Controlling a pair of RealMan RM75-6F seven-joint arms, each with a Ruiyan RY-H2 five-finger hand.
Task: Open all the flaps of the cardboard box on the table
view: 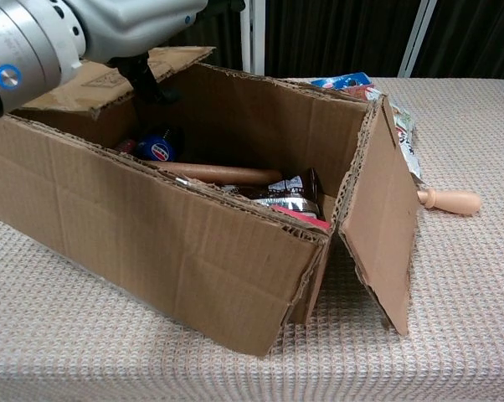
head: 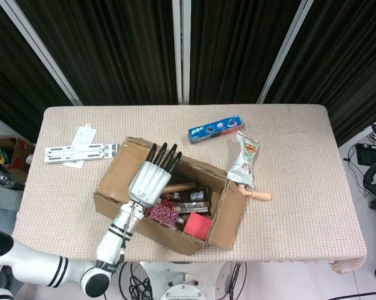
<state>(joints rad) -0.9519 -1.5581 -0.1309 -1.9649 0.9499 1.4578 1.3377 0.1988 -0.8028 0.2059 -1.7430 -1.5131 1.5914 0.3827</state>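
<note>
Head view: cardboard box [head: 166,197] at the counter's [head: 300,162] near centre, left robot hand [head: 152,182] flat, fingers extended, holding nothing, above its left flap [head: 116,175]; corrugated board looks light, stiff, best lifted at a free edge.

Left hand [head: 149,182] flat over cardboard box [head: 122,187]

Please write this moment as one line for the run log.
left hand: fingers extended, lifting left flap | right hand: not in view | cardboard box: right flap open, left flap partly raised | step: unfinished
</note>
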